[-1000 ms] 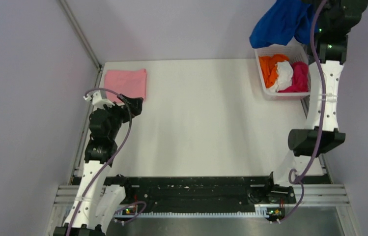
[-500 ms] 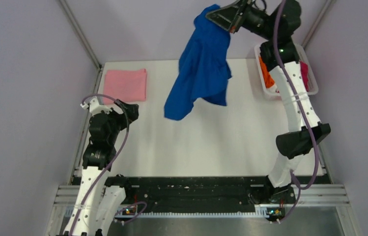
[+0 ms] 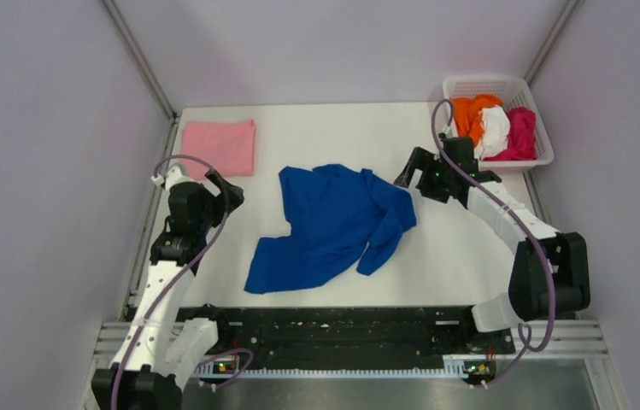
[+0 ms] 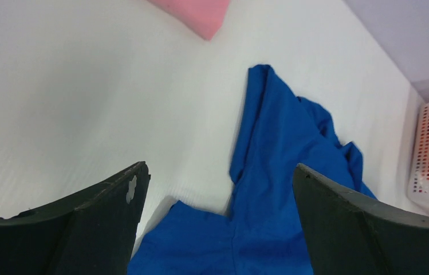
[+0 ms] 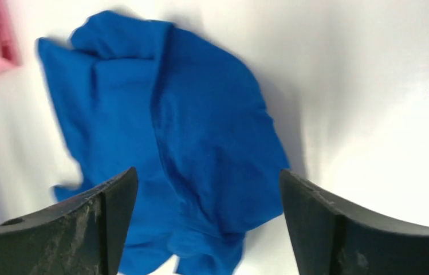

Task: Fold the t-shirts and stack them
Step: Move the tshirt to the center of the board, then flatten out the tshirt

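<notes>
Crumpled royal-blue cotton t-shirt (image 3: 333, 224) looks limp and light; likely best pinched at shoulder corners; left and right jaws stand apart, empty.

Five tees: one loose, one folded, three in a heap.

The blue tee (image 3: 333, 224) lies loose and rumpled in the middle of the table (image 3: 470, 256), spread roughly flat but skewed, its body running from the far middle down toward the near left, with folds bunched along its right side and a sleeve trailing off near the right edge. The pink tee (image 3: 220, 145) sits folded into a neat rectangle at the far left corner, well apart from the blue one. The orange tee (image 3: 468, 115), white tee (image 3: 496, 126) and magenta tee (image 3: 521, 132) are crumpled together in the basket (image 3: 483, 82) at the far right corner, orange on the left, white in the middle, magenta on the right.
</notes>
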### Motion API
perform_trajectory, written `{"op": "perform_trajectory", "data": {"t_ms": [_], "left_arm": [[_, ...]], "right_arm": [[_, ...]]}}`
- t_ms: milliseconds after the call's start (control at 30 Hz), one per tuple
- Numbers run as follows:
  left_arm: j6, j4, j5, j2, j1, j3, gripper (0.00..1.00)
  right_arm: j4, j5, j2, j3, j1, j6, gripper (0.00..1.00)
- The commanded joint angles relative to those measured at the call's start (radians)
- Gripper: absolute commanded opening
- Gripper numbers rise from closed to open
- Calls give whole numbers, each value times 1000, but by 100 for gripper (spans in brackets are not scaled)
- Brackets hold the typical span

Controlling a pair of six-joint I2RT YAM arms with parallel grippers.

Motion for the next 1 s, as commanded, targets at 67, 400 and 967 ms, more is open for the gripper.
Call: {"op": "perform_trajectory", "data": {"t_ms": [67,400,967], "left_arm": [[-56,1,137,160,0,19,99],[-33,-124,204,296,-78,-73,99],[-141,-267,62,258,-322,-203,92]], "right_arm": [[-43,366,-261,-67,10,-65,99],[-49,392,-474,-264,140,30,99],[-12,719,-205,-351,828,308,96]]}}
